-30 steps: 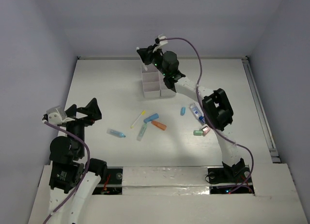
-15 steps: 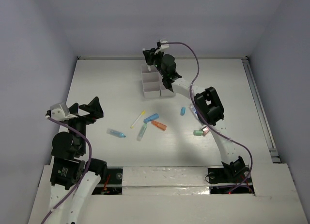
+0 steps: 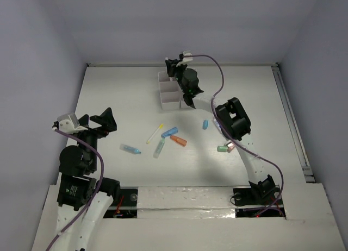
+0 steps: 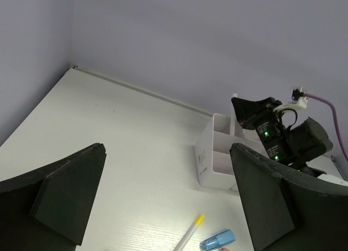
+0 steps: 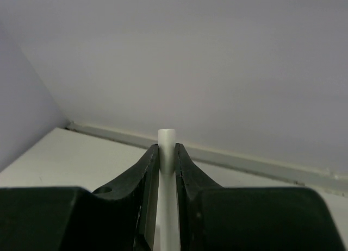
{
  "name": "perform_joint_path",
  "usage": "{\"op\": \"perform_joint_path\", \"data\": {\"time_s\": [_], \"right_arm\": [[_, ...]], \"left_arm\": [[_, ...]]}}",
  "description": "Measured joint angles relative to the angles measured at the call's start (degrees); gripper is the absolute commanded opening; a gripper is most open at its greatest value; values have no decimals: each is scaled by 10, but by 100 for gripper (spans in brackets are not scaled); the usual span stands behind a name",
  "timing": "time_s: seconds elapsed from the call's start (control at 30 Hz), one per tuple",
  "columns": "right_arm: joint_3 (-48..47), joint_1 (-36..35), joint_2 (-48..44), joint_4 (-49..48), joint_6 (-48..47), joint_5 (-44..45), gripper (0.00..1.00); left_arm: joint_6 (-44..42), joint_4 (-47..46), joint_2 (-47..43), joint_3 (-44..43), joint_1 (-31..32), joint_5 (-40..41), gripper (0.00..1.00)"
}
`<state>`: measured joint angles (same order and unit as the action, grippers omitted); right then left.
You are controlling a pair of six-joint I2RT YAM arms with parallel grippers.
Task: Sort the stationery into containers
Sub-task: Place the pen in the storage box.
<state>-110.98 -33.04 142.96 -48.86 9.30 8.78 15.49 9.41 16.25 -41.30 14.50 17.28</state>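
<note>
At the left of the table, we see the left gripper (image 3: 93, 122) hanging above the surface, its jaws spread wide and holding nothing. Rightward, loose stationery lies on the tabletop: a blue-capped tube (image 3: 130, 149) whose label is too small for us to read, then a thin white pen with a yellow tip (image 3: 155, 133), a pale-green marker (image 3: 159, 148), a blue marker (image 3: 169, 132) and an orange marker (image 3: 178, 140), clustered near one another. Beyond them stands the white organizer (image 3: 169, 96). Over its far end the right gripper (image 3: 173, 66) has its jaws pinched on a white stick (image 5: 166, 138). Further right lie a small blue item (image 3: 205, 124), a green eraser (image 3: 222, 149) and a pink eraser (image 3: 231, 148).
</note>
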Motion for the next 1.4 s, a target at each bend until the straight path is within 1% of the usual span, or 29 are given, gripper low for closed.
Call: {"op": "perform_joint_path", "data": {"time_s": [0.17, 0.23, 0.27, 0.33, 0.37, 0.4, 0.43, 0.47, 0.67, 0.77, 0.8, 0.87, 0.9, 0.93, 1.0, 1.07, 1.1, 1.17, 1.23, 1.27, 1.37, 1.4], "right_arm": [[38, 0, 0, -38, 1, 9, 6], [46, 0, -1, -53, 2, 12, 10], [50, 0, -2, -60, 2, 13, 18], [60, 0, -6, -68, 2, 14, 29], [68, 0, -10, -73, 3, 14, 36], [79, 0, -17, -74, 4, 14, 48], [88, 0, -23, -75, 5, 14, 51], [99, 0, -30, -76, 3, 13, 58], [188, 0, -102, -87, 2, 6, 71], [238, -2, -158, -87, 2, 2, 72], [256, -2, -181, -84, 5, 0, 70], [278, -4, -224, -63, 13, -10, 60], [285, -5, -247, -43, 20, -17, 38], [295, -6, -271, -25, 29, -26, 27], [314, -13, -315, 18, 57, -41, 17], [339, -25, -353, 63, 85, -59, 16], [349, -34, -367, 86, 95, -67, 13], [366, -60, -381, 139, 114, -80, 12], [374, -82, -382, 196, 127, -92, 14], [381, -110, -380, 232, 134, -100, 15], [399, -153, -378, 315, 152, -111, 42], [407, -165, -378, 334, 160, -116, 55]], "left_arm": [[0, -1, 1, 0, -1, -4, 99], [0, -1, 1, 0, -1, -4, 99], [0, -2, 1, 0, -1, -4, 99], [0, -2, 1, 0, -1, -6, 99], [0, -1, 1, 0, -1, -6, 99], [0, -2, 1, 0, -1, -6, 99], [0, -1, 1, 0, -1, -7, 99], [0, -2, 1, 0, -1, -7, 99], [0, -2, 1, 0, -1, -9, 99], [0, -2, 1, 0, -1, -11, 99], [0, -2, 0, 0, -1, -12, 99], [0, -2, 0, 0, -1, -14, 99], [0, -2, 0, 0, -1, -16, 99], [0, -2, -2, 0, -1, -17, 99], [1, -2, -4, 0, -1, -21, 99], [1, -2, -5, 0, -1, -22, 99], [1, -2, -6, 0, -1, -23, 99], [1, -2, -7, 0, -1, -25, 99], [1, -2, -8, 0, -1, -26, 99], [1, -2, -9, 0, -1, -28, 99], [1, -2, -15, 0, -1, -30, 99], [1, -1, -17, 0, -1, -30, 99]]}}
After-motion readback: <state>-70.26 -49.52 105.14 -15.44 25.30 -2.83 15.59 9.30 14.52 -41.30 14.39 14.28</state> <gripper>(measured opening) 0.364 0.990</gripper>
